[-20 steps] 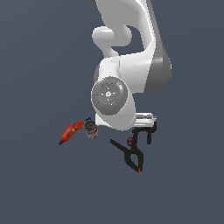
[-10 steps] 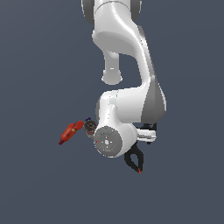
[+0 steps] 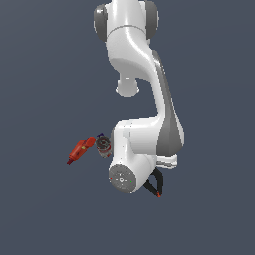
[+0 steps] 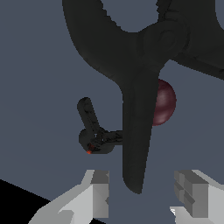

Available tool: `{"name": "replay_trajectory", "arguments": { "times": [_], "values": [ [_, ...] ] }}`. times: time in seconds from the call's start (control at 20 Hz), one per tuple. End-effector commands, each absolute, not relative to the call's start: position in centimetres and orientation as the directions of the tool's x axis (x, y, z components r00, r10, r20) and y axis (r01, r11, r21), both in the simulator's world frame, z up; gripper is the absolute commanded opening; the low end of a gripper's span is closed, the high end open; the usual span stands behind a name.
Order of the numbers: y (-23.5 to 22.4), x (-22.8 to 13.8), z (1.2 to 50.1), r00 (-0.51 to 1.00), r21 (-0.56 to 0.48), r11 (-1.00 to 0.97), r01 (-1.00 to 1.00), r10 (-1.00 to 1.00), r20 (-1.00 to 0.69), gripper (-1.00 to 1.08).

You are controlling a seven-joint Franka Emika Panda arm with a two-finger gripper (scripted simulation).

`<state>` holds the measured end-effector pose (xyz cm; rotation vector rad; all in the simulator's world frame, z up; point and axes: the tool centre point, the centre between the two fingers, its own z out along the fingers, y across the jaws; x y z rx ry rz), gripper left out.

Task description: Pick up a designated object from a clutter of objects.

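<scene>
A: How is the gripper (image 4: 142, 197) seen?
B: Its jaws are spread apart; a handle of the black spring clamp (image 4: 135, 105) is seen between the fingers (image 4: 99, 192), untouched.
A: And farther off?
B: A dark red ball (image 4: 165, 103) is seen behind the clamp; in the exterior view, a red elongated tool (image 3: 79, 151) and a grey can (image 3: 103, 146) are seen on the exterior view's left.

Matt black clamp (image 4: 135, 109), glossy ball (image 4: 165, 103)

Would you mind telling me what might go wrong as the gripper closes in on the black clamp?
1. The gripper is open with one handle of the black clamp between its fingers; the smooth, tapering handle might slip on closing.
2. The dark red ball shows right beside the clamp, so moving the clamp could set it rolling.
3. In the exterior view the arm hides most of the clamp, so alignment is hard to confirm.
</scene>
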<state>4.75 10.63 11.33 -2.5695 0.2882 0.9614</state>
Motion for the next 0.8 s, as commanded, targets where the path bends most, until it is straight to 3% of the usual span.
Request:
{"name": "replay_trajectory", "arguments": {
  "times": [0.0, 0.75],
  "values": [
    [10.8, 4.7, 11.1, 0.738, -0.281, -0.904, -0.323, -0.055, -0.673, 0.28],
    [11.8, 3.2, 9.4, 0.736, -0.28, -0.904, -0.324, -0.055, -0.674, 0.28]
  ]
}}
